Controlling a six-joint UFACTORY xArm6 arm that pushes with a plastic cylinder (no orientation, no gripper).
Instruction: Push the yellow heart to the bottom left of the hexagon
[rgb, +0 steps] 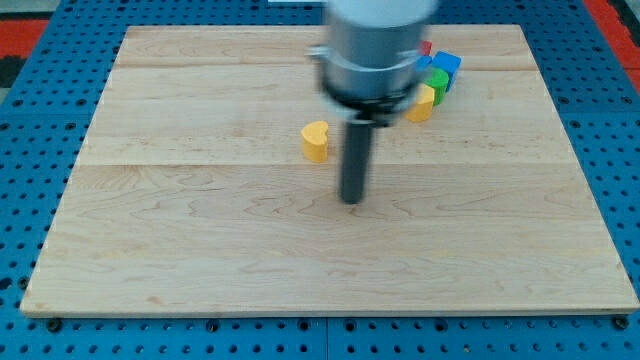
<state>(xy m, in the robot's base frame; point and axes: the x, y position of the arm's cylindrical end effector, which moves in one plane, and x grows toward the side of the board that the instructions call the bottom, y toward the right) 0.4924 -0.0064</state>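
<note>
A yellow heart (316, 141) lies on the wooden board (200, 250), a little above the middle. My tip (351, 199) rests on the board just below and to the right of the heart, a short gap apart from it. A cluster of blocks sits at the view's top right: a second yellow block (422, 103), a green block (438, 80), a blue block (446, 64) and a red block (426, 47) partly hidden by the arm. I cannot make out which one is the hexagon.
The arm's grey body (375, 50) hangs over the top middle and hides part of the cluster. A blue pegboard (30, 120) surrounds the board on all sides.
</note>
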